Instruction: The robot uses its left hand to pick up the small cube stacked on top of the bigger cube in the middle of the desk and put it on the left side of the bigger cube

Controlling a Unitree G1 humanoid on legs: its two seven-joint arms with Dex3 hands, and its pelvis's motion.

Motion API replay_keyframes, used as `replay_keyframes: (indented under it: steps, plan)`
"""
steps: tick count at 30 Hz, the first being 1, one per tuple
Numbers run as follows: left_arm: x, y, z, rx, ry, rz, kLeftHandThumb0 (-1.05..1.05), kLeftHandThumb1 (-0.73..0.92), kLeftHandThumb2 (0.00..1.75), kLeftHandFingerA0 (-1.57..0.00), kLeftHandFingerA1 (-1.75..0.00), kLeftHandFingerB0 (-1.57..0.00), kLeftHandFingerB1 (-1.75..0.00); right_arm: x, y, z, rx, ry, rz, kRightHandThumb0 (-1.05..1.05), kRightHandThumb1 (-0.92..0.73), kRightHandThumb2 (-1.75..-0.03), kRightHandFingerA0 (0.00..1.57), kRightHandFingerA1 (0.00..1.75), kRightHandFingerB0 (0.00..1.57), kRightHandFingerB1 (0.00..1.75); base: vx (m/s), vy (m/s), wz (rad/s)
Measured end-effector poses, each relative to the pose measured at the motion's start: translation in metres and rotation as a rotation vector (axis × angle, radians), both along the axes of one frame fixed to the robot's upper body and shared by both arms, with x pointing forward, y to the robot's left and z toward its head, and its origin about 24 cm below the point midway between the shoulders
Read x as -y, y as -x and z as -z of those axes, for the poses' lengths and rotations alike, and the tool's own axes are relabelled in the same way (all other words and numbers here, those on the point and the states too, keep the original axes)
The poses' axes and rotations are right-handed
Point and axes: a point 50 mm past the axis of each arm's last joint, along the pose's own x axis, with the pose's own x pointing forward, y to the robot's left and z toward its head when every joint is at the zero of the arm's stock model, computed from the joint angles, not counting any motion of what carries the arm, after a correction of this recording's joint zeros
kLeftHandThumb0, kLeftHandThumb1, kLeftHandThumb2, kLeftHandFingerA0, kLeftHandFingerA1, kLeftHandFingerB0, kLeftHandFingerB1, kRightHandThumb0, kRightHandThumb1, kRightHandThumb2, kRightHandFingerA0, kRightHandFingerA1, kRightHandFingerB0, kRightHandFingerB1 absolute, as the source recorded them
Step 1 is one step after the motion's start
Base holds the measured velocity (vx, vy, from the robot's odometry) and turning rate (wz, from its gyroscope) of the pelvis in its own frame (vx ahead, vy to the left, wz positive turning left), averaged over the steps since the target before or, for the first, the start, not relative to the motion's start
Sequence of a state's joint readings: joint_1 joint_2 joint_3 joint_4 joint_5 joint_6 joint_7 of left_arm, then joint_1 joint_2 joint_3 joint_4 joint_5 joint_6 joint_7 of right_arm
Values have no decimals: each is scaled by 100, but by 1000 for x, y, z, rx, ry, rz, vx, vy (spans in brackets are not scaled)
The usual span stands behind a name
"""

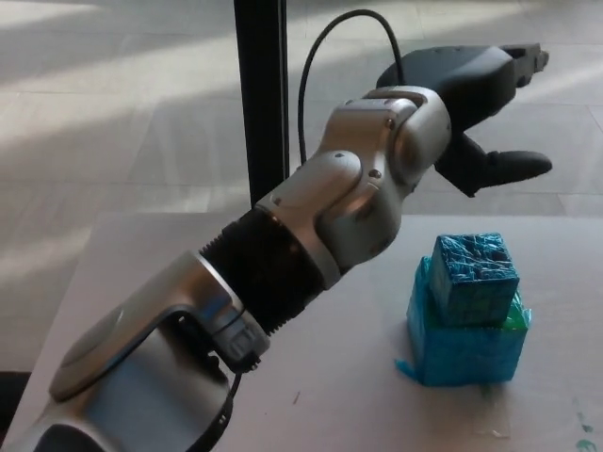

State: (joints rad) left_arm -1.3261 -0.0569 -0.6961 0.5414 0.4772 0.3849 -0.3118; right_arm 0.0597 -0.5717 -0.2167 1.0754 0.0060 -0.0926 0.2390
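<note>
Closest to the camera, the left arm (283,273) rises from the tabletop's (170,282) near left corner and slants across toward the far right, covering much of the left half. Beside it, toward the near right edge, the bigger cube (464,350) sits wrapped in blue film, and the small cube (476,280) rests on top of it, turned slightly askew. Bare surface lies open to the left of the stack, between it and the arm. Farther back, above and beyond the stack, the left hand (471,99) hangs in the air with thumb and fingers spread, holding nothing, clear of both cubes. Past the far edge stands a dark post (260,94) on the sunlit floor (113,113).
</note>
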Motion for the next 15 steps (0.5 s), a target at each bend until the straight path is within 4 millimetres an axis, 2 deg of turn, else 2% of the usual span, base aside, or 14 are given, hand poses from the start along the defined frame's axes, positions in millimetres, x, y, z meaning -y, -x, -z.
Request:
replay_keyframes:
  steps: [1,3,4,6,7,8,9,13,14,15]
  plan:
    - [1,0,1,-9,-10,3,-105,75,71,0,0,0,-3,0,0,0,1,0,0,-71,-47,-101,28,134,29,112,0,0,0]
    - [2,1,4,-30,-39,10,-105,75,71,0,-3,0,-6,0,-1,0,3,0,-2,-72,-47,-98,22,130,28,113,0,0,0]
    - [2,1,6,-39,-54,13,-105,54,109,0,-26,-4,0,0,-2,0,4,0,-2,-72,-48,-98,21,130,26,111,0,0,0]
    - [3,2,13,-64,-87,17,-105,53,109,0,-27,-2,-3,-1,-3,-1,7,1,-6,-71,-48,-99,23,127,26,109,0,0,0]
    - [3,2,17,-80,-101,18,-105,53,108,0,-27,0,-3,-1,-5,-2,9,1,-9,-70,-49,-100,34,123,26,101,0,0,0]
    - [3,3,21,-97,-115,21,-105,53,111,0,-28,0,0,-1,-6,-2,10,2,-10,-72,-46,-100,36,123,26,101,0,0,0]
    - [3,3,26,-120,-130,23,-105,53,108,0,-29,0,-3,-1,-7,-3,15,3,-12,-73,-47,-99,34,127,24,103,0,0,0]
    - [2,5,39,-180,-169,28,-105,53,109,0,-31,0,-1,-1,-10,-5,24,8,-23,-71,-47,-100,32,125,24,102,0,0,0]
    - [1,5,43,-202,-179,28,-105,54,109,0,-31,0,0,-1,-11,-5,25,8,-22,-70,-47,-99,17,130,26,113,0,0,0]
    - [0,5,45,-215,-185,28,-105,54,108,0,-33,0,-1,0,-11,-6,25,8,-20,-71,-48,-97,16,128,26,112,0,0,0]
